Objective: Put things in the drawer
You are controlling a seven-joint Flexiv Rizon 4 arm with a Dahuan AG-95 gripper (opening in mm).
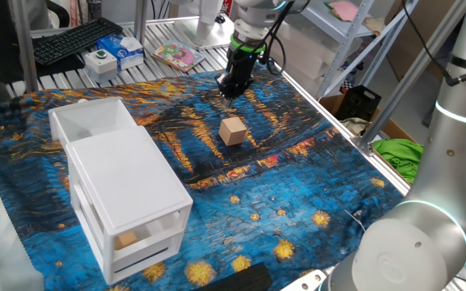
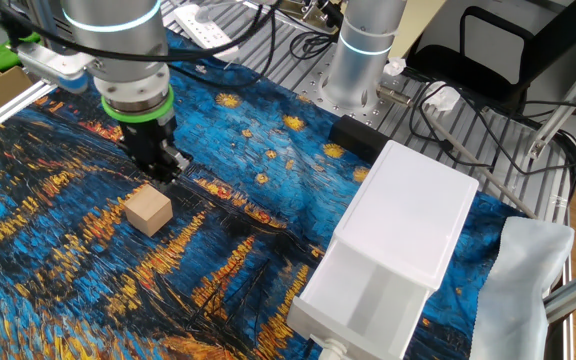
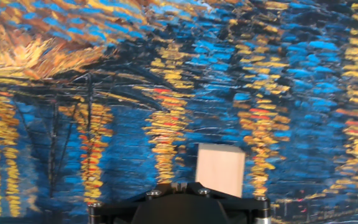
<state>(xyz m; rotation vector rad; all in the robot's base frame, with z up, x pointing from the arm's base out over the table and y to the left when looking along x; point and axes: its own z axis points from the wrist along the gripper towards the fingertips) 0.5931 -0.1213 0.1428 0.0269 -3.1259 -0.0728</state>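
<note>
Pointing straight down with fingers pressed together and holding nothing, my gripper (image 1: pixel 230 91) hangs above the painted cloth (image 1: pixel 298 186) covering the surface. Near it, untouched, sits a wooden cube (image 1: pixel 233 131). Farther off stands the white cabinet (image 1: pixel 132 194), its top drawer (image 1: pixel 95 121) pulled open.

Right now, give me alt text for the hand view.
A light-tan wooden cube sits on a blue and gold painted cloth, just beyond the dark gripper base at the bottom edge. A pale corner shows at lower left.
</note>
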